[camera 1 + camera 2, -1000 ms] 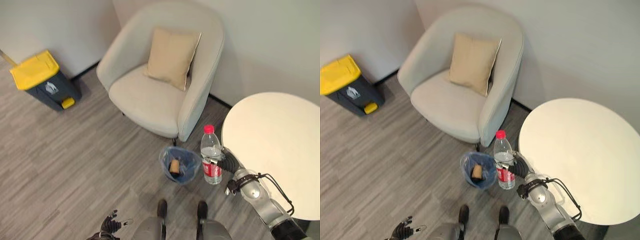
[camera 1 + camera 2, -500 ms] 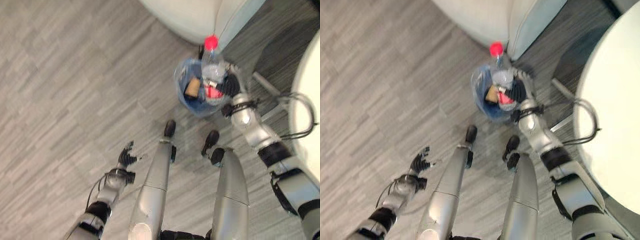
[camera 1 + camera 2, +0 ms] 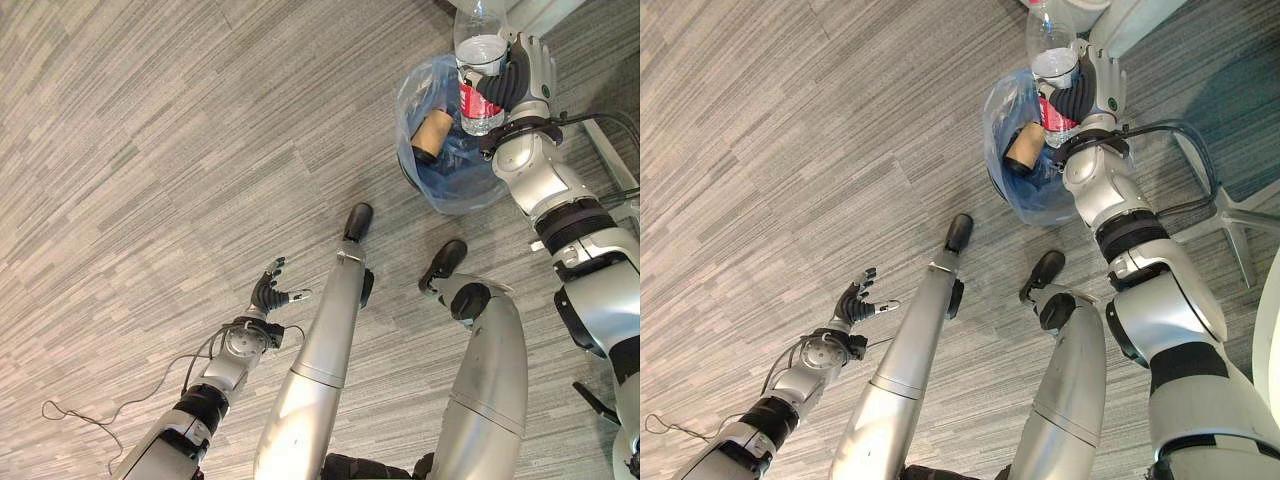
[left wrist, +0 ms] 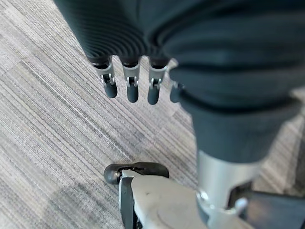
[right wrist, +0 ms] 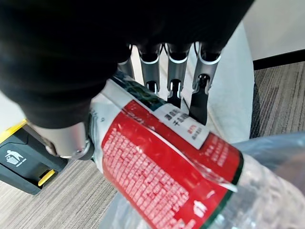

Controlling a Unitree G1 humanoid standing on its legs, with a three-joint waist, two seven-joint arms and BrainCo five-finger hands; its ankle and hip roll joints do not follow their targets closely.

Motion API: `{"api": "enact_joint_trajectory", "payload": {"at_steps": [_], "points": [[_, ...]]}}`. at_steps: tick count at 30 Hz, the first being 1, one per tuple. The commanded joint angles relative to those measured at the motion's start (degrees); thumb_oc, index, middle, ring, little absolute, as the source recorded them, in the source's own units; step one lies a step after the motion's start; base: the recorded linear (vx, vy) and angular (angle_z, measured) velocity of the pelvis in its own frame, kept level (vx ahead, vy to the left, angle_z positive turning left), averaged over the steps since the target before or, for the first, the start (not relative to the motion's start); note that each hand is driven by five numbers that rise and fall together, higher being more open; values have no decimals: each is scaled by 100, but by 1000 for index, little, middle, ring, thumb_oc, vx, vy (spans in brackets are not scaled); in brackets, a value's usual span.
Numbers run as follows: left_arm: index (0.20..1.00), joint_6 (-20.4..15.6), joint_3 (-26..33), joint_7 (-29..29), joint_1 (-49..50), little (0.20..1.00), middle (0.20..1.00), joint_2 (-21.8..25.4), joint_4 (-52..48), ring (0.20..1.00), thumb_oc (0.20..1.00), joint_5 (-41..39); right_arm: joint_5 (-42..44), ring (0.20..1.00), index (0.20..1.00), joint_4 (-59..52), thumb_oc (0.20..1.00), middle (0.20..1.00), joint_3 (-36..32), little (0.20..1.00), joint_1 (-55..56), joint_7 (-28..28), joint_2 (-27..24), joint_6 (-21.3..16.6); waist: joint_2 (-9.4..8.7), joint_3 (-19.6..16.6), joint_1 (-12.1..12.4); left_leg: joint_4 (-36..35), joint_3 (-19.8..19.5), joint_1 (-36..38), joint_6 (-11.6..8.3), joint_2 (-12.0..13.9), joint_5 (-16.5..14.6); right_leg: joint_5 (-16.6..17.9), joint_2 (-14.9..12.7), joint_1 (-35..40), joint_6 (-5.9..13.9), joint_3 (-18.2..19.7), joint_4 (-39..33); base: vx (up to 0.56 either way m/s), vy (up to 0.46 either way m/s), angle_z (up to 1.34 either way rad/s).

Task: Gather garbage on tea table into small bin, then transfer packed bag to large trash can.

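R hand (image 3: 520,75) gripping bottle (image 3: 478,70) over small bin (image 3: 450,150) at 1 o'clock, cardboard tube (image 3: 432,130) already inside; L hand (image 3: 268,295) loosely open, empty; drop, bag transfer left.

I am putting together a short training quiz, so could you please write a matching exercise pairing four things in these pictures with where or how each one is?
Things:
1. water bottle
2. cardboard tube
3. left robot hand
4. small bin

Descriptions:
A. fingers spread, holding nothing, low over the floor
B. standing on the floor, lined with a blue bag
C. gripped by the right robot hand above the bin
D. lying inside the blue bag

Pairs: 1-C, 2-D, 3-A, 4-B
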Motion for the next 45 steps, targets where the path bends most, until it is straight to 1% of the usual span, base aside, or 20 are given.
{"api": "enact_joint_trajectory", "payload": {"at_steps": [1, 2, 3, 8, 10, 15, 16, 17, 20, 22, 23, 26, 30, 32, 34, 35, 36, 38, 41, 45], "points": [[1000, -123, -92, 154, 366, 1000, 1000, 4, 217, 1000, 1000, -85, 297, 473, 473, 137, 473, 473, 192, 473, 723, -131, 66, -62, 29, -958, -74, 78, 174, -239, 377, -148, -575, -434, 237, -54, 318, 302, -610, 1, -27, 9], [1000, -116, -97, 162, 326, 1000, 1000, 3, 224, 1000, 1000, -88, 312, 545, 545, 197, 545, 545, 186, 545, 776, -121, 107, -51, 37, -953, -79, 76, 178, -248, 365, -151, -567, -429, 242, -54, 320, 298, -618, -2, -34, 11], [1000, -114, -102, 171, 312, 1000, 1000, 12, 221, 1000, 1000, -78, 298, 1000, 1000, 244, 1000, 1000, 182, 1000, 823, -91, 128, -36, 36, -953, -96, 74, 179, -248, 356, -143, -565, -429, 241, -51, 320, 286, -611, -6, -32, 12], [1000, -81, -73, 219, 223, 1000, 1000, -34, 252, 1000, 1000, -71, 318, 1000, 1000, 254, 1000, 1000, 135, 1000, 1042, -63, 246, -8, 31, -941, -169, 113, 215, -275, 332, -111, -560, -379, 284, -74, 335, 291, -605, -2, -8, 1], [1000, -72, -21, 228, 201, 1000, 1000, -81, 287, 1000, 1000, -83, 151, 1000, 1000, -17, 1000, 1000, 211, 1000, 1213, -22, 270, -24, 26, -932, -222, 76, 241, -221, 339, -67, -559, -333, 324, -28, 364, 289, -662, -2, -6, -2], [1000, -63, 70, 220, 201, 1000, 1000, -110, 323, 1000, 1000, -18, -459, 1000, 1000, -510, 1000, 1000, 430, 1000, 1466, 48, 165, -5, 6, -935, -291, -89, 231, -87, 334, -9, -536, -319, 363, 82, 404, 244, -794, -3, -23, -4], [1000, -72, 112, 211, 219, 1000, 1000, -110, 356, 1000, 1000, 20, -892, 1000, 1000, -644, 1000, 1000, 627, 1000, 1480, 106, 89, 38, -21, -931, -312, -156, 225, -59, 327, 20, -529, -311, 376, 114, 428, 215, -857, -5, -38, 0], [1000, -72, 113, 211, 219, 1000, 1000, -111, 356, 1000, 1000, 21, -894, 1000, 1000, -644, 1000, 1000, 628, 1000, 1480, 107, 89, 39, -20, -930, -313, -158, 224, -57, 327, 21, -529, -310, 376, 116, 428, 214, -859, -3, -53, -3], [1000, -80, 112, 198, 225, 1000, 1000, -83, 404, 1000, 1000, 86, -1395, 1000, 1000, -619, 1000, 1000, 966, 1000, 1451, 218, 92, 67, -33, -940, -315, -172, 220, -74, 303, 35, -524, -306, 376, 115, 453, 181, -890, 7, -41, -2], [1000, -113, 96, 200, 251, 1000, 1000, -10, 412, 1000, 1000, 108, -1641, 1000, 1000, -313, 1000, 1000, 1260, 1000, 1364, 349, 248, 101, -17, -972, -269, -167, 206, -142, 293, 38, -514, -320, 356, 65, 474, 172, -878, 14, -15, 2], [1000, -114, 98, 200, 252, 1000, 1000, -10, 413, 1000, 1000, 108, -1641, 1000, 1000, -305, 1000, 1000, 1263, 1000, 1360, 347, 254, 99, -18, -975, -272, -165, 205, -147, 293, 37, -515, -321, 356, 61, 474, 172, -877, 31, -26, 2], [1000, -145, 34, 228, 230, 1000, 1000, 97, 384, 1000, 1000, 77, -1497, 1000, 1000, 185, 1000, 1000, 1338, 1000, 1273, 432, 510, 161, 30, -965, -204, -120, 206, -285, 294, -12, -503, -364, 301, -74, 477, 178, -781, 16, -20, 4], [1000, -200, -45, 211, 146, 1000, 1000, 289, 286, 1000, 1000, -65, -615, 1000, 1000, 990, 1000, 1000, 1001, 1000, 1095, 627, 780, 166, 121, -910, -113, -40, 202, -503, 277, -83, -454, -396, 190, -293, 463, 190, -598, 18, -19, 16], [1000, -190, -115, 119, 104, 1000, 1000, 378, 244, 1000, 1000, -141, -222, 1000, 1000, 1307, 1000, 1000, 1007, 1000, 863, 871, 771, 137, 169, -898, -24, 9, 224, -680, 267, -128, -411, -415, 132, -456, 451, 195, -493, 24, -13, 23], [1000, -185, -135, 87, 79, 1000, 1000, 374, 254, 1000, 1000, -151, -141, 1000, 1000, 1322, 1000, 1000, 1024, 1000, 827, 932, 777, 109, 171, -895, -14, 50, 233, -731, 264, -142, -401, -416, 121, -510, 444, 208, -447, 21, -3, 11], [1000, -162, -165, 63, 63, 1000, 1000, 352, 281, 1000, 1000, -149, -1, 896, 896, 1293, 896, 896, 1024, 896, 850, 1028, 792, 69, 159, -901, -11, 72, 237, -738, 273, -154, -403, -425, 117, -531, 431, 220, -408, 32, -4, 10], [1000, -130, -191, 23, 24, 1000, 1000, 317, 318, 1000, 1000, -128, 116, 200, 200, 1269, 200, 200, 1011, 200, 887, 1106, 807, 44, 161, -915, -13, 113, 250, -765, 283, -160, -413, -433, 116, -567, 418, 227, -371, 24, -5, 9], [1000, -93, -179, -1, -41, 1000, 1000, 246, 357, 1000, 1000, -114, 586, 200, 200, 1049, 200, 200, 708, 200, 1006, 1108, 849, -80, 143, -941, -52, 122, 276, -742, 304, -150, -426, -418, 140, -548, 414, 242, -373, 6, 4, 2], [1000, -76, -164, -2, -62, 1000, 1000, 222, 362, 1000, 1000, -98, 705, 200, 200, 902, 200, 200, 583, 200, 1068, 1073, 829, -116, 125, -943, -75, 103, 287, -708, 314, -136, -430, -394, 170, -511, 417, 258, -406, 0, 0, 0], [1000, -28, -27, -13, -42, 1000, 1000, 162, 418, 1000, 1000, -98, 922, 200, 200, 370, 200, 200, 225, 200, 1319, 951, 732, -206, 65, -962, -163, -17, 300, -460, 337, -55, -434, -306, 268, -277, 446, 213, -575, -39, 2, -6]]}}
